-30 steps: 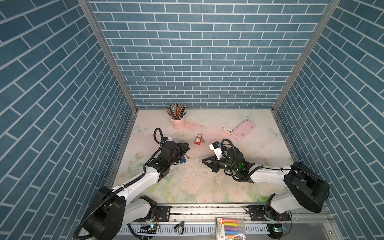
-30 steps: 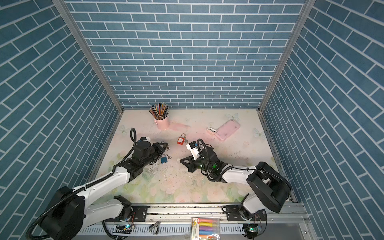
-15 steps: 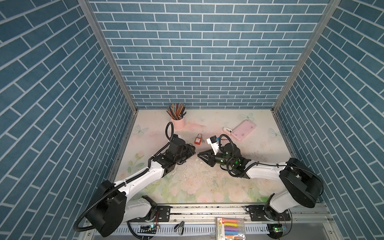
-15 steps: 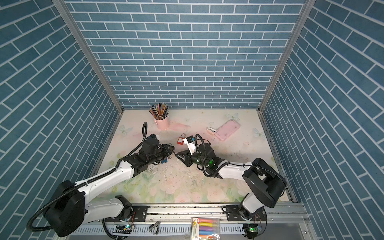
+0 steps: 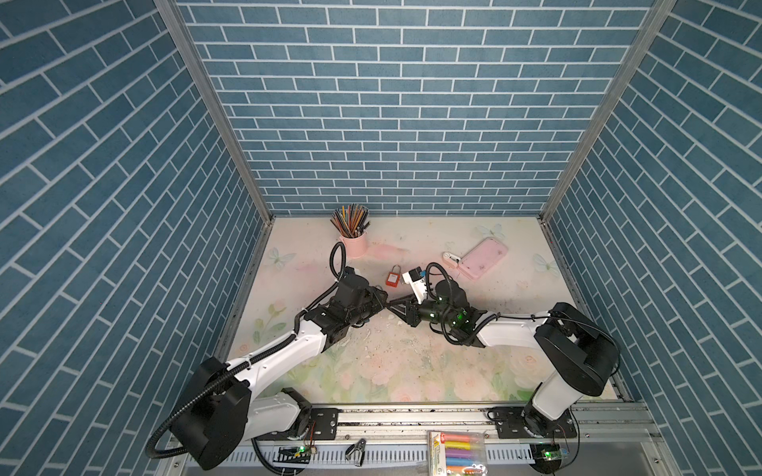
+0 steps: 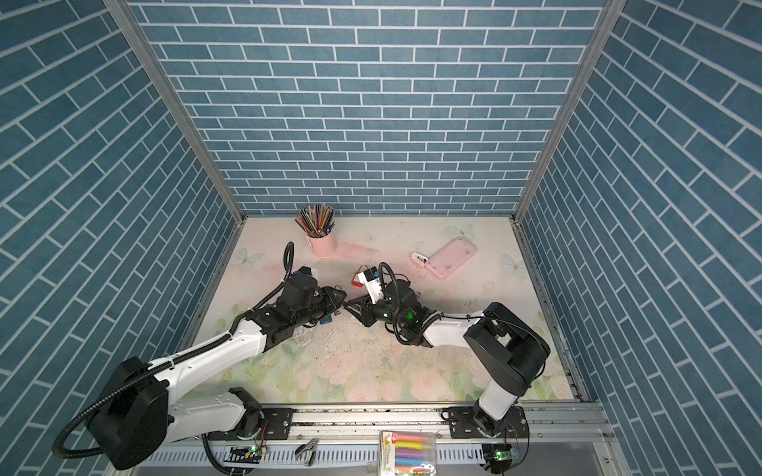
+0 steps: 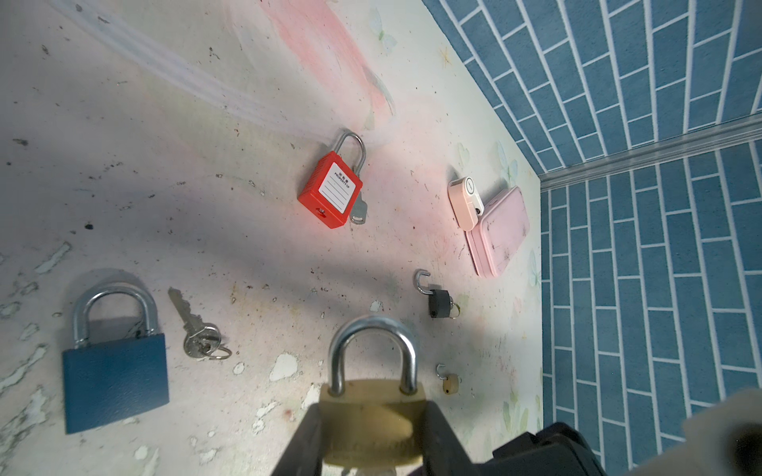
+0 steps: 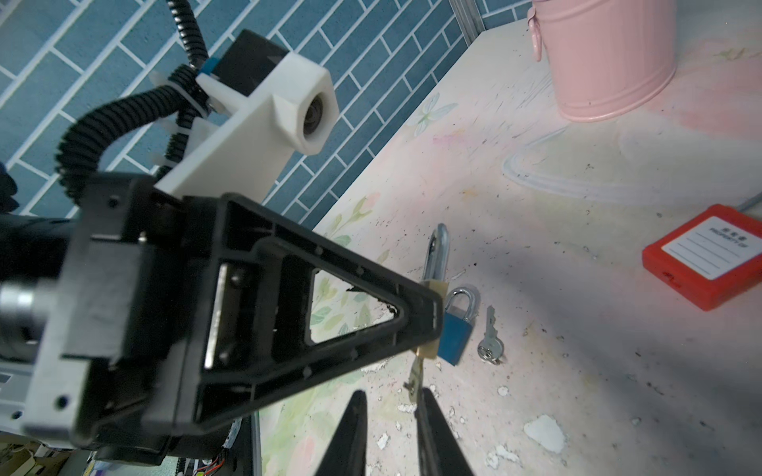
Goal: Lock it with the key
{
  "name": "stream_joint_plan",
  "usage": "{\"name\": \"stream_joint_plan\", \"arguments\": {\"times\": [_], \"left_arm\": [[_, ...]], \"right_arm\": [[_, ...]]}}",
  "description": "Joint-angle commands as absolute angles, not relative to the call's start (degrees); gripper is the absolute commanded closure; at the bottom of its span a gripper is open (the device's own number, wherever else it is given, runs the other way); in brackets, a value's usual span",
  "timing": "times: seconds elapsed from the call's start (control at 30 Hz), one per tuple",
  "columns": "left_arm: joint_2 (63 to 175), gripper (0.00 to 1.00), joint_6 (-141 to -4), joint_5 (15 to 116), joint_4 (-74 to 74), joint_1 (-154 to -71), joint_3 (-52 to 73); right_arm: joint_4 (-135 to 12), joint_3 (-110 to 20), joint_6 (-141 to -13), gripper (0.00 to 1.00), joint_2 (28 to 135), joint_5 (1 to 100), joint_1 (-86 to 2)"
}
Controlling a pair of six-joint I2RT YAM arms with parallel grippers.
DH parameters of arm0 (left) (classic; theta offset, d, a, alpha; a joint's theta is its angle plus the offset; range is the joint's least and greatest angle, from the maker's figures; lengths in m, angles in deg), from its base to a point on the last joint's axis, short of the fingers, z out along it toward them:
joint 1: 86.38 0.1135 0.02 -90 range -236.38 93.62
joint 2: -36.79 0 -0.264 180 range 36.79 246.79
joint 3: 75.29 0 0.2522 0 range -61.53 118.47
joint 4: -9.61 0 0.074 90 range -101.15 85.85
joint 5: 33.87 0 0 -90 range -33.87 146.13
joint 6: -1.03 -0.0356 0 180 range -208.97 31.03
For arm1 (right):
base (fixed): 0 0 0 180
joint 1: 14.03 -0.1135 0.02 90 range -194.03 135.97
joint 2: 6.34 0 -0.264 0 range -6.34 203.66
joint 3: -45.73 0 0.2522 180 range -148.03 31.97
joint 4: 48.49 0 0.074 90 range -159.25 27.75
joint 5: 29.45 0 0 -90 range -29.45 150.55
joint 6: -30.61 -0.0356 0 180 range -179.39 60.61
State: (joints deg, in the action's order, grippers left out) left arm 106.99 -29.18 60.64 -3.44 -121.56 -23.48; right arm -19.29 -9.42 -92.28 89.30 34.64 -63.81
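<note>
The left gripper is pinching the brass padlock between its two fingers. It is holding the lock off the table, with the steel shackle pointing away from the wrist and both shackle legs meeting the body. A brass-coloured key is sticking out of the padlock's underside toward the right gripper. That gripper's fingers are standing apart with bare table showing between them; one finger is lying against the key, and the other is clear of it. In both top views the two grippers are meeting tip to tip over the middle of the table. Beneath them a blue padlock is lying flat, with silver keys on a ring just beside it. Farther toward the back wall a red padlock is lying label up, partly covering a grey key. Off to the side, a small black padlock and a tiny brass one are lying with their shackles open. Beyond them a pink case is touching a small white device. A pink bucket of pencils is standing near the back wall.
</note>
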Motion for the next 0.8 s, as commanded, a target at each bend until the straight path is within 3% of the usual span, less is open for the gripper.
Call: {"name": "stream_joint_plan", "arguments": {"times": [0.0, 0.33, 0.57, 0.77], "left_arm": [[106.32, 1.0, -28.95, 59.11, -2.38, -121.79, -22.94], [107.18, 1.0, -28.42, 58.92, -1.9, -121.73, -22.33], [107.85, 1.0, -27.99, 59.1, -1.58, -121.89, -22.11], [107.94, 1.0, -28.02, 59.26, -1.7, -121.95, -21.97]], "right_arm": [[-18.03, -10.66, -92.97, 0.79, 90.58, 33.56, -63.98], [-18.04, -10.93, -92.97, 0.79, 92.34, 33.3, -64.13], [-18.13, -11.63, -92.82, 0.86, 93.22, 33.04, -64.22], [-18.48, -11.98, -92.53, 0.86, 93.29, 33.53, -64.22]]}}
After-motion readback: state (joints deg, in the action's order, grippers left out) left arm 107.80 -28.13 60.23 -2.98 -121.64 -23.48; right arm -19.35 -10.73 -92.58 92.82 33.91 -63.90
